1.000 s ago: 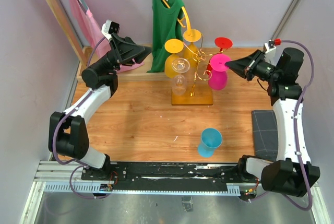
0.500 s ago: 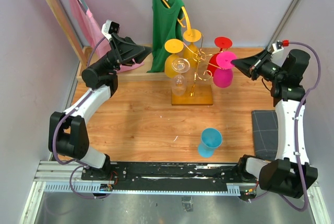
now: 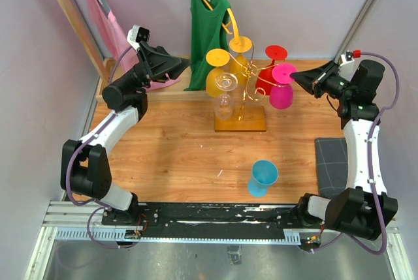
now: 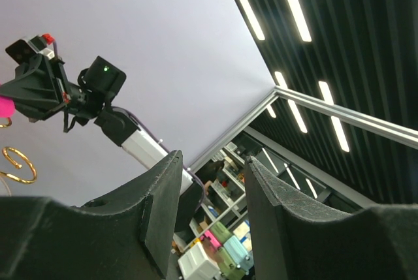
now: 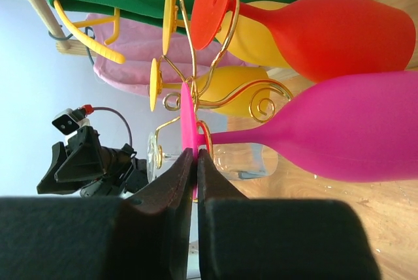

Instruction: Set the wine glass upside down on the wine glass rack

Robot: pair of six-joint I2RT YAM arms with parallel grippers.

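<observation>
The pink wine glass (image 3: 282,91) (image 5: 353,133) hangs bowl down at the right side of the gold wine glass rack (image 3: 240,122). Its stem lies in a curled wire arm (image 5: 215,130) of the rack. My right gripper (image 3: 294,76) (image 5: 196,156) is shut on the rim of the glass's flat pink foot (image 5: 188,113). My left gripper (image 3: 185,64) (image 4: 212,162) is raised at the back left, away from the rack. It is tilted up towards the ceiling, open, with nothing between its fingers.
A red glass (image 3: 266,81), two yellow glasses (image 3: 217,74) and a clear glass (image 3: 225,97) hang on the same rack. A blue cup (image 3: 263,177) stands on the wooden table near the front. Green (image 3: 208,25) and pink (image 3: 108,22) garments hang behind; a grey pad (image 3: 332,162) lies right.
My right gripper has carried the pink glass a little to the right and back, and its bowl now hangs straighter under the wire arm. The left arm has not moved.
</observation>
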